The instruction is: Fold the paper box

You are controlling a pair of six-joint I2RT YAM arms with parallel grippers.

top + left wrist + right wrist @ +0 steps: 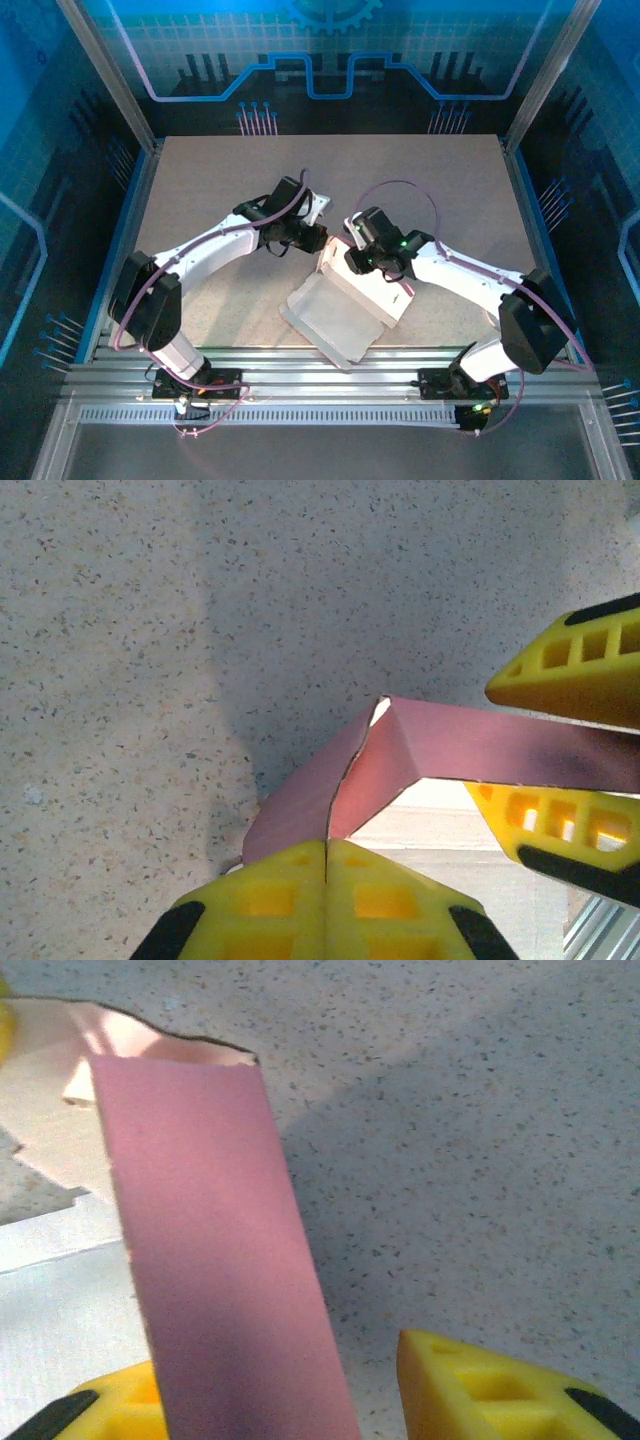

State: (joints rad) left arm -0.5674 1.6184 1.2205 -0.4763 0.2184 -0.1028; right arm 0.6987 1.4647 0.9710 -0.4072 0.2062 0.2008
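Left jaws pressed together, pinching paper box (300, 800) edge; right jaws spread, pink flap (220, 1260) between.

A speckled beige tabletop (210, 190) is lying inside a metal frame; slanted posts (110, 70) are rising at its far left and far right corners; a blue back panel (330, 40), printed with a grid, circuit lines and part of a gear, is glowing beyond the far edge; darker blue side panels (40, 200) are standing to the left and right; ribbed metal rails (330, 385) are running across the near edge; soft shadows are falling across the tabletop.
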